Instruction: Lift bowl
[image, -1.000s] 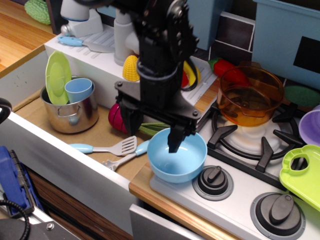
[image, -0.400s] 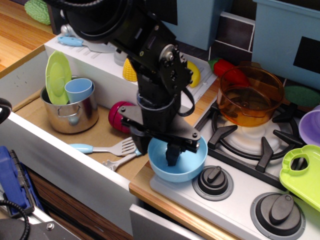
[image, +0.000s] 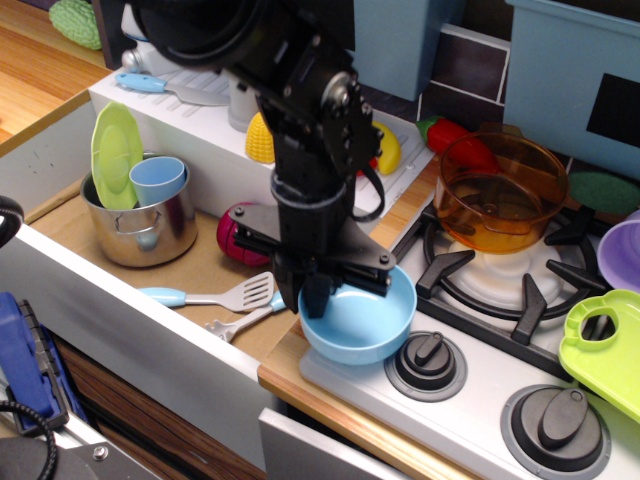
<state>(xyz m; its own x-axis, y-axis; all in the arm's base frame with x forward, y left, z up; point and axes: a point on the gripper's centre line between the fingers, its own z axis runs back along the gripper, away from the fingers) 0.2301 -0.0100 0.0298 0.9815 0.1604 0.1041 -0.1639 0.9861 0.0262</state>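
**Now closing in on the bowl's near-left rim**

Now you are at the grasp step. The bowl (image: 362, 322) sits at the front edge of the tabletop (image: 330, 400), just left of the near stove knob (image: 428, 362) and right of the spatula (image: 215, 295). Your gripper (image: 318, 297) is down at the bowl's left rim, one dark finger (image: 316, 296) showing at that edge. The rim seems to lie between the fingers, but the arm hides the contact, so you cannot tell how far the jaws are closed or whether they have hold of the rim at all.

Compared with the view a moment earlier, your gripper has shifted left: then a finger hung inside the bowl near its centre, now it stands at the left wall. The bowl looks slightly nudged, perhaps a little tipped, though it has not clearly left the surface.

Your next move, as I judge it, calls for a firm pinch on the rim, then a straight rise. The glossy plastic may slip or swing on a one-sided grip, so lift slowly and keep clear of the orange pot (image: 500, 190).
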